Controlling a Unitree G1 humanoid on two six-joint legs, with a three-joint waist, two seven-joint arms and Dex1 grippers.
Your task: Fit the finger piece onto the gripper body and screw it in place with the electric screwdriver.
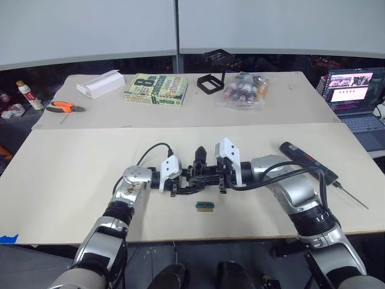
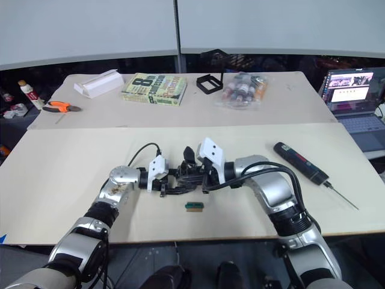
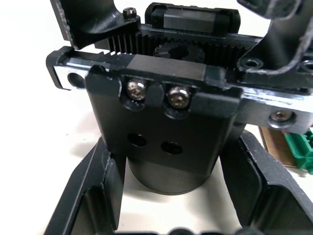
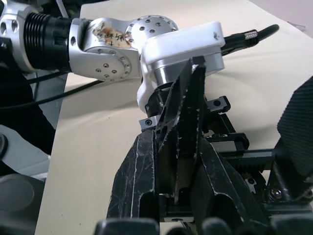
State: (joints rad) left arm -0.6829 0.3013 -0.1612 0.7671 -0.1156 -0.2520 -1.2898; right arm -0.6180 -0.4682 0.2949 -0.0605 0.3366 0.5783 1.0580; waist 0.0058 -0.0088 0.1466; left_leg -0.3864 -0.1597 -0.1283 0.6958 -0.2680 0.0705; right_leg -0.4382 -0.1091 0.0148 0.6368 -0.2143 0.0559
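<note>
Left eye view: the left gripper (image 1: 180,182) and right gripper (image 1: 212,176) are met at the table's near middle, both on the gripper body (image 1: 198,176). The electric screwdriver (image 1: 311,164) is laid on the table (image 1: 72,168) to the right, well apart from the grippers, bit pointing near-right. A small green-and-brown block (image 1: 204,206) is seen just near of the grippers. At the far side a book (image 1: 156,89), a white box (image 1: 100,83), orange pliers (image 1: 63,108), an open black frame (image 1: 210,83) and a bag of bottles (image 1: 243,90) are laid; a laptop (image 1: 355,96) is placed far right.

Right eye view: the same layout is shown.

Left wrist view: the gripper body (image 3: 166,127) is clamped between the left fingers (image 3: 98,196); two screws and a toothed rack are seen on it.

Right wrist view: the finger piece (image 4: 183,122) is pinched upright between the right fingers (image 4: 137,186), held against the gripper body's rail, just beside the left gripper's white wrist housing.
</note>
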